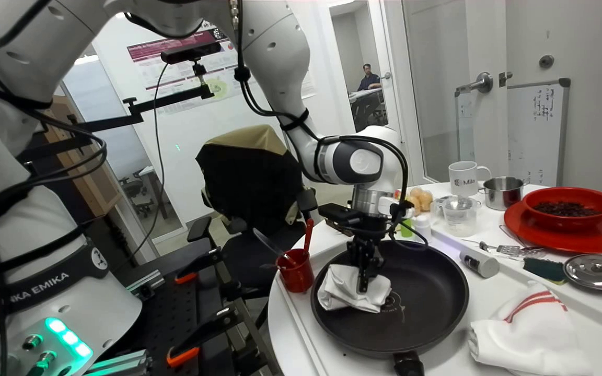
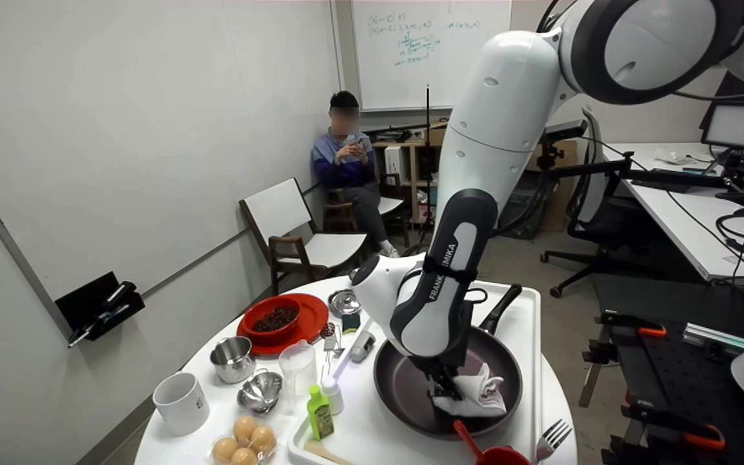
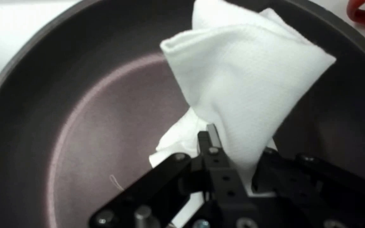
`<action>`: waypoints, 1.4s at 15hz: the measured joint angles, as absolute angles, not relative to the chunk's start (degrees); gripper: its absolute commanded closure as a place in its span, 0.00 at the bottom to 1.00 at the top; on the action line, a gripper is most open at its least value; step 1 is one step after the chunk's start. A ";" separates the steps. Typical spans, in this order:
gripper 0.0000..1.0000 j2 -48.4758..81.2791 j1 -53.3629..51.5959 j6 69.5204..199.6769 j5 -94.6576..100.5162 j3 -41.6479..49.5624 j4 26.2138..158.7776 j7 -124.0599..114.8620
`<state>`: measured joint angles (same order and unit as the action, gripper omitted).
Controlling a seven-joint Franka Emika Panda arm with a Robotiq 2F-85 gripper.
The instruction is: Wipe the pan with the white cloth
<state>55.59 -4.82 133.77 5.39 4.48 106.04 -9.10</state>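
The black frying pan (image 1: pixel 431 318) sits on the white table and shows in both exterior views (image 2: pixel 404 387); its purplish inner base fills much of the wrist view (image 3: pixel 84 133). A folded white cloth (image 1: pixel 340 287) lies bunched inside the pan, on the side near the red cup, and also shows in an exterior view (image 2: pixel 482 394). In the wrist view the cloth (image 3: pixel 249 76) rises between the two fingers. My gripper (image 1: pixel 363 284) points down into the pan, with its fingers (image 3: pixel 239 145) shut on the cloth. The part of the cloth beneath the fingers is hidden.
A red cup (image 1: pixel 297 274) with utensils stands close beside the pan. A white tray (image 2: pixel 530 361) lies under the pan. Another white cloth with red stripes (image 1: pixel 531 334) lies near the pan handle (image 1: pixel 408 363). A white bottle (image 2: pixel 332 394) and a green bottle (image 2: pixel 320 413) stand nearby.
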 measured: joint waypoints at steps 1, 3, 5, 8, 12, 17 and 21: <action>0.91 55.67 -4.81 133.37 5.39 5.01 106.04 -9.34; 0.91 55.86 -4.80 133.18 5.41 6.13 106.04 -10.25; 0.91 56.01 -4.80 133.44 5.47 7.34 106.00 -11.47; 0.91 56.35 -4.81 134.39 5.64 9.31 105.63 -13.65; 0.91 57.00 -4.82 136.26 5.70 11.73 104.84 -16.71; 0.91 57.51 -4.83 140.04 5.69 12.92 104.00 -20.49; 0.91 57.64 -5.39 146.38 5.66 13.22 103.85 -23.37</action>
